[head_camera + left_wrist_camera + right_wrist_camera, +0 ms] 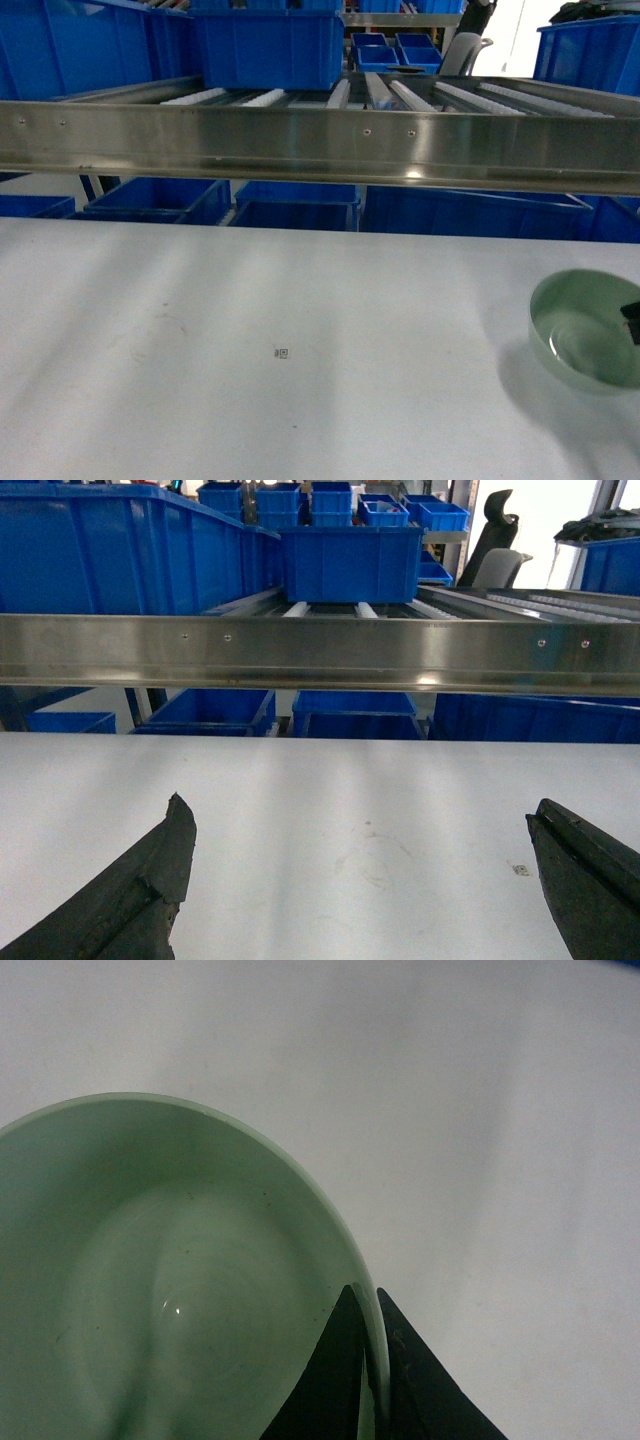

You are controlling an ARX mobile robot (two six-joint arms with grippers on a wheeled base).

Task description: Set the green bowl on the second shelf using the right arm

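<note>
The bowl (588,328) is sat upright on the white counter (250,340), far right in the head view. It looks small, stiff and glossy, so it's probably light but slippery, and chippable if knocked. The rim is the sensible place to be gripped, and that's already done: the right pincer (368,1360) is pinched onto the rim, 1 finger inside and 1 outside. A thin-wall grip like that could let it swing or tilt when lifted.

The left pincer (360,880) is spread wide over bare counter, holding nothing.

In the way: the steel rail (320,140) fronting the roller shelf, which has to be cleared. A blue bin (268,45) is parked on the rollers to the left; the lanes on the right look free, though that corner is hard to make out.
</note>
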